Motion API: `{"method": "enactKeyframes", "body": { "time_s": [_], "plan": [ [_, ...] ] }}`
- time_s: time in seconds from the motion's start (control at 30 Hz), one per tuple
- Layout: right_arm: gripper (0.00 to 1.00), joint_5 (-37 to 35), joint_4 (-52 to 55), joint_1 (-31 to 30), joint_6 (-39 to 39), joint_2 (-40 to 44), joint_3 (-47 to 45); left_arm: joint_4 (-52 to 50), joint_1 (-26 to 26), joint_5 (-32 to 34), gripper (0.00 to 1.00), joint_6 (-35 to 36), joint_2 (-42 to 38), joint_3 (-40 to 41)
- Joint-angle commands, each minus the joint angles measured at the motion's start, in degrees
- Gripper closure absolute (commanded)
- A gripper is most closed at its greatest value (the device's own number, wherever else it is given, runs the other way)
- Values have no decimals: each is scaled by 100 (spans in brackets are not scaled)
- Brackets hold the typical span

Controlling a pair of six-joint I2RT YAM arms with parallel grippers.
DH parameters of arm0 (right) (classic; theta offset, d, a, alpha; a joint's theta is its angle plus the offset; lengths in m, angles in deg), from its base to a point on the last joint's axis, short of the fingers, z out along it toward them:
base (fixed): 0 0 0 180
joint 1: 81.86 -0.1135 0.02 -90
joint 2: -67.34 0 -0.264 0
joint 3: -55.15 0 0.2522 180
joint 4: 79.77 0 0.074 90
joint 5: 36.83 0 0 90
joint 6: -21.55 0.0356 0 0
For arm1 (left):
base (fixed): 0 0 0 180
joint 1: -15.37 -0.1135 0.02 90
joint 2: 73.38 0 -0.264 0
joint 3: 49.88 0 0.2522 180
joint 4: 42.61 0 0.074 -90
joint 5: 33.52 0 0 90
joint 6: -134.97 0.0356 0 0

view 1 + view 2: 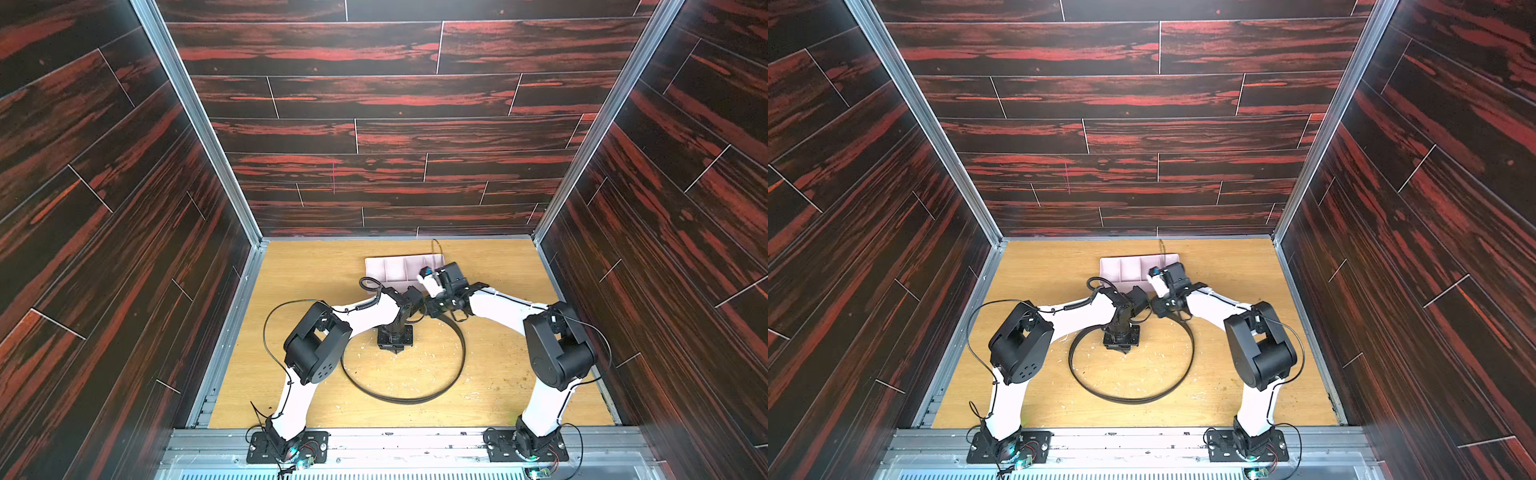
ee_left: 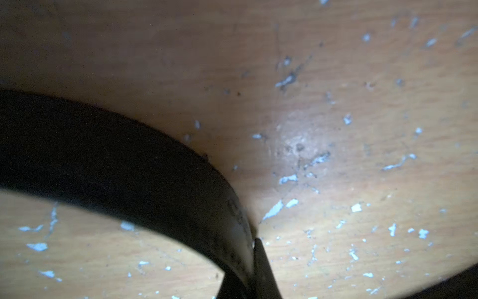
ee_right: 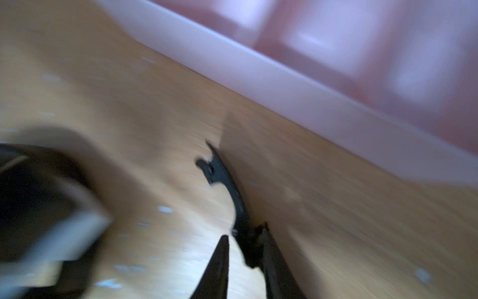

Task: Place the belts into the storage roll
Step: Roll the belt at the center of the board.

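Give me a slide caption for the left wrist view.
Left gripper clamped on the black belt, which curves away over the white-flecked wooden table.

Belt (image 1: 407, 400) ends unseen in both top views; storage roll (image 3: 284, 77) a blur, possibly motion-smeared, in the right wrist view.

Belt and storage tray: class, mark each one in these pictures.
belt (image 1: 399, 400): a top view, near curve of its loop.
storage tray (image 1: 374, 270): a top view, bare floor of an end compartment.
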State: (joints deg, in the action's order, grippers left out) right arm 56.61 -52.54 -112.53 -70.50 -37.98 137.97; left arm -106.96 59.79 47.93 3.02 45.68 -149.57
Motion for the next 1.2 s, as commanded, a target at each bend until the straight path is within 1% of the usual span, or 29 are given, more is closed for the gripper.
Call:
{"method": "enactKeyframes", "body": {
  "time_s": [0.0,0.1,0.13,0.17,0.2,0.27,0.3,0.4,0.47,0.53,0.63,0.67,0.73,0.8,0.87,0.93,1.0,1.03,1.1,1.17],
  "plan": [
    [76,375,159,-162,141,-266,298,32,37,-150,97,-54,-283,79],
    [76,320,219,-219,271,-398,438,20,38,-188,97,-72,-261,66],
    [75,211,177,-215,336,-359,389,1,38,-192,97,-69,-284,54],
    [71,113,141,-191,406,-290,330,-2,41,-190,95,-90,-331,51],
    [68,99,122,-153,485,-208,266,13,35,-184,91,-120,-409,54],
    [61,177,103,-42,653,-20,156,74,36,-184,77,-201,-568,53],
    [58,148,103,4,728,73,86,73,38,-157,73,-257,-634,21],
    [46,-184,195,153,997,467,-126,-51,36,-157,64,-347,-738,-194],
    [39,-478,240,257,1195,754,-279,-115,29,-182,60,-420,-830,-322],
    [28,-890,245,340,1422,1107,-482,-148,23,-156,49,-533,-938,-444],
    [19,-1230,412,413,1769,1492,-630,-140,-67,-221,40,-824,-1049,-634],
    [17,-1352,528,420,1908,1564,-626,-87,-122,-300,37,-951,-1069,-677],
    [17,-1463,896,452,2149,1699,-554,128,-307,-612,36,-1438,-1094,-682],
    [17,-1553,998,457,2347,1914,-639,530,-487,-902,34,-2207,-1104,-455],
    [17,-1642,1051,457,2522,2157,-785,1272,-613,-1151,31,-2979,-1172,-46],
    [17,-1756,1191,457,2655,2359,-881,1633,-678,-1072,29,-3609,-1176,120],
    [17,-1781,1324,457,2758,2498,-928,1710,-707,-938,25,-3937,-1128,86],
    [17,-1744,1377,457,2810,2570,-962,1711,-711,-842,21,-4108,-1082,9],
    [17,-1651,1404,451,2909,2722,-1087,1709,-708,-702,20,-4379,-988,-139],
    [17,-1564,1371,449,2984,2848,-1246,1973,-714,-587,20,-4674,-883,-284]
  ]
}}
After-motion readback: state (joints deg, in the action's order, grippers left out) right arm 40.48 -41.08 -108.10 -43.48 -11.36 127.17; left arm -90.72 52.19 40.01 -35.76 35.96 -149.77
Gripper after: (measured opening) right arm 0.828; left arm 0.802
